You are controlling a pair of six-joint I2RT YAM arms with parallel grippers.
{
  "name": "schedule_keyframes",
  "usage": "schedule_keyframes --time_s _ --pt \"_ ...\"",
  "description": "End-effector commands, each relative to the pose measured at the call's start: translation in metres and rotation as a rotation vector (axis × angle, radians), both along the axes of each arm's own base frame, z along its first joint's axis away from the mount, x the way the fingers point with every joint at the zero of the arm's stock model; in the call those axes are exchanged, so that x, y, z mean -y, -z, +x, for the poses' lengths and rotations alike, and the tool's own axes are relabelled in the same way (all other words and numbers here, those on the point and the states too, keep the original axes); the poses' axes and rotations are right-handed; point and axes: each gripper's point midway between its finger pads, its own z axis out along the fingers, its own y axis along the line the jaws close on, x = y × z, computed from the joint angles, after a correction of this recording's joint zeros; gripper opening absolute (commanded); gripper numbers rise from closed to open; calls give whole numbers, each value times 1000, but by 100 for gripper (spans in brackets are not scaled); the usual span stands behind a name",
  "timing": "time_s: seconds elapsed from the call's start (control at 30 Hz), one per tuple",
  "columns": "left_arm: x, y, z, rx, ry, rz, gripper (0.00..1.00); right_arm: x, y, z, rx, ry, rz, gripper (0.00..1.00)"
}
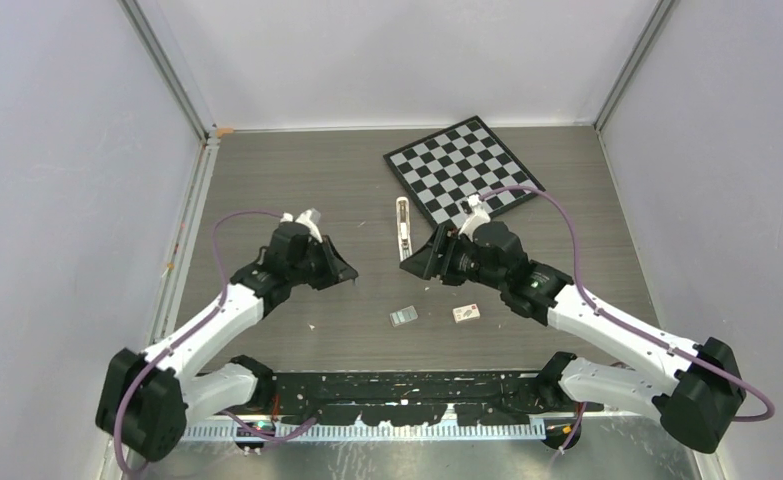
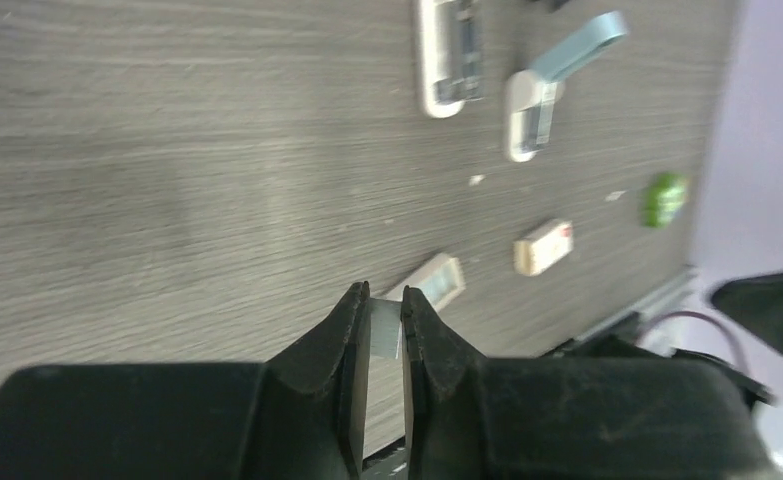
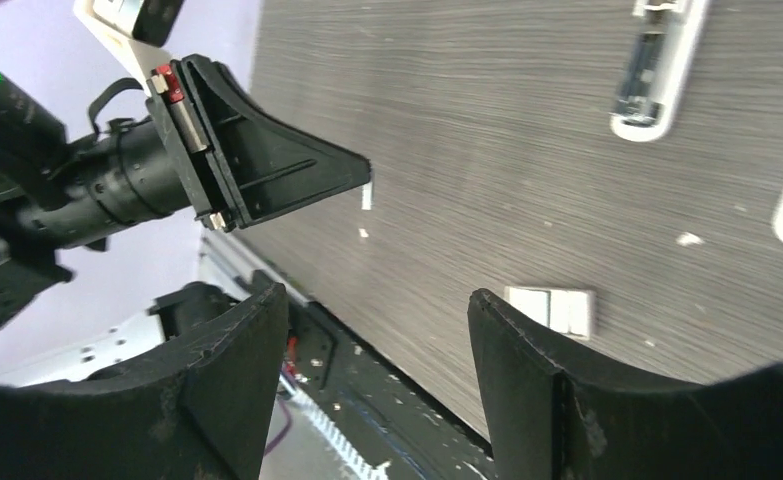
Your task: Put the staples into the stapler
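Observation:
My left gripper (image 2: 385, 300) is shut on the staples (image 2: 385, 325), a small silvery strip pinched between its fingertips well above the table. In the right wrist view the staples (image 3: 367, 197) show as a pale sliver at that gripper's tip. The stapler (image 1: 403, 227) lies lengthwise at mid-table, white with its tray showing (image 2: 450, 55). A white piece with a pale blue arm (image 2: 547, 85) lies beside it. My right gripper (image 1: 415, 270) hovers close to the stapler's near end, facing the left one. Its jaws (image 3: 377, 295) are open with nothing between them.
A flat grey box (image 1: 403, 316) and a cream box with a red mark (image 1: 467, 313) lie near the front edge. A checkerboard (image 1: 462, 170) sits at the back right. A small green thing (image 2: 664, 197) lies by the table edge. White specks dot the surface.

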Motion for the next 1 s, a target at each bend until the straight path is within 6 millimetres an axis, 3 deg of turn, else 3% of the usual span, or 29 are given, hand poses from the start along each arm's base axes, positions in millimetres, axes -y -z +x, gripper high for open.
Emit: schedule_keyframes --time_s 0.0,0.17,0.3,0.5,0.97 --pt "-16 23 7 -22 -26 285 15 27 -3 7 40 82 -127 71" --pt "-12 54 16 -92 -19 483 14 45 -2 6 60 131 -173 71" --pt "-4 66 21 -103 -3 560 13 57 -3 5 82 156 -213 71" --pt "4 77 26 -103 31 668 14 74 -1 6 96 201 -264 72" --pt "10 95 25 -124 76 751 14 84 22 14 28 253 -301 73"
